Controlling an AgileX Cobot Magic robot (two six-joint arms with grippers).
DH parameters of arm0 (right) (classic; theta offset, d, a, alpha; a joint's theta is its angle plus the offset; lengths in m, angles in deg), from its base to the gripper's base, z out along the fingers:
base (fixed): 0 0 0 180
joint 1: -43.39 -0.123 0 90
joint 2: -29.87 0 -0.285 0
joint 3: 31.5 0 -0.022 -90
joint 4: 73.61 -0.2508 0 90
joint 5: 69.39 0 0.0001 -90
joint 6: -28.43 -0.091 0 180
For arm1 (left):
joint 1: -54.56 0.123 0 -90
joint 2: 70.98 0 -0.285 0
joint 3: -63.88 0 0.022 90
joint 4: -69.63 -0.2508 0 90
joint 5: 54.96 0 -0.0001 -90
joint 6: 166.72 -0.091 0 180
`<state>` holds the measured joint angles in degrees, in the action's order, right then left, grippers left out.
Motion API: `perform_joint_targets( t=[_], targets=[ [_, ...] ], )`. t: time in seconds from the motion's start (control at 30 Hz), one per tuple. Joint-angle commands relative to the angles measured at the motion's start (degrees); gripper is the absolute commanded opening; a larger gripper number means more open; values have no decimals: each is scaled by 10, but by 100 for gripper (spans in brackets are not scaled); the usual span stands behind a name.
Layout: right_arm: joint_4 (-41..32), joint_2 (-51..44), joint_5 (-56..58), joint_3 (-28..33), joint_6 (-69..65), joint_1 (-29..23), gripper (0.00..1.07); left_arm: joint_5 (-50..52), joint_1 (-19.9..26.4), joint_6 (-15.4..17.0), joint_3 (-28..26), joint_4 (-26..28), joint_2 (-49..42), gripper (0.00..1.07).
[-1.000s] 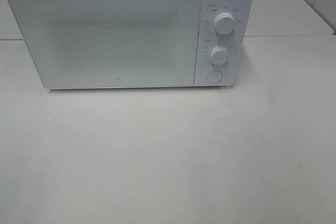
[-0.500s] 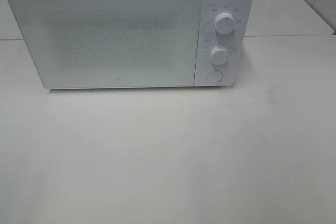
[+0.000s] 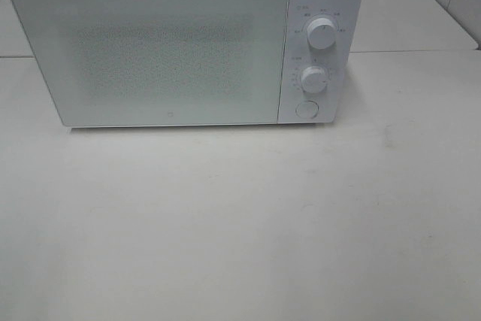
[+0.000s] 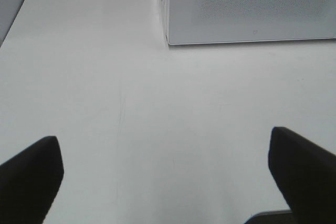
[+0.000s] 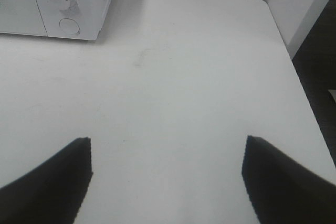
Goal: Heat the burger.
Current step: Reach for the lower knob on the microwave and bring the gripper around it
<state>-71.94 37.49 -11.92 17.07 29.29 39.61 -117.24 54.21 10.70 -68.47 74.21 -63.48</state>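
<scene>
Nothing has shifted over the last second: overhead view matches the earlier ones, microwave [image 3: 173, 43] in the same spot, both dials at the same setting.

Overhead view. Microwave fills the upper left and upper centre of the frame, standing on the white table [image 3: 240, 223]. Door [image 3: 150, 50] shut, with a pale dotted panel; cannot see through it. Control strip on the microwave's right side: upper knob [image 3: 322, 33], lower knob [image 3: 314, 79] below it, round button [image 3: 306, 109] at the bottom. A seam [image 3: 413, 52] between table sections runs off toward the upper right. No arm or gripper shows in this view.

Left wrist view. Left gripper [image 4: 164, 140] released, dark fingers [image 4: 31, 177] spread wide, only bare tabletop between them, nothing held. Ahead of it, the microwave's front lower corner on the door side, well apart from the fingers. A faint scratch [image 4: 119, 114] marks the table.

Right wrist view. Right gripper [image 5: 166, 141] also released, fingers [image 5: 47, 187] wide apart over bare table, gripping nothing. Ahead of it, the control end of the microwave with the lower knob and round button in sight, well apart from the gripper. The table edge and dark floor [image 5: 320, 93] show beyond.

Burger: not seen in any of the three views. Cannot tell where it is; the shut door hides whatever is inside.
</scene>
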Motion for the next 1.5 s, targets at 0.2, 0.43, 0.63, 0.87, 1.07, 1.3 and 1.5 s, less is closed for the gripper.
perform_joint_targets(
  t=[0.2, 0.43, 0.63, 0.87, 1.07, 1.3, 1.5],
  targets=[
    [6, -9, -23, -9, 1, 3, 76, 8, 1, 5, 0, 6, -13, 99],
    [4, 38, -82, -17, 1, 3, 76, 8, 1, 5, 0, 6, -13, 99],
    [3, 104, -133, -13, 1, 3, 76, 8, 1, 5, 0, 6, -13, 99],
    [3, 172, -200, 7, 1, 3, 76, 8, 1, 5, 0, 6, -13, 99],
    [3, 227, -272, 28, 1, 3, 76, 8, 1, 5, 0, 6, -13, 99],
    [3, 305, -391, 53, 1, 3, 76, 8, 1, 5, 0, 6, -13, 99],
    [1, 365, -489, 61, -9, 3, 76, 8, 1, 5, 0, 6, -13, 99]
  ],
)
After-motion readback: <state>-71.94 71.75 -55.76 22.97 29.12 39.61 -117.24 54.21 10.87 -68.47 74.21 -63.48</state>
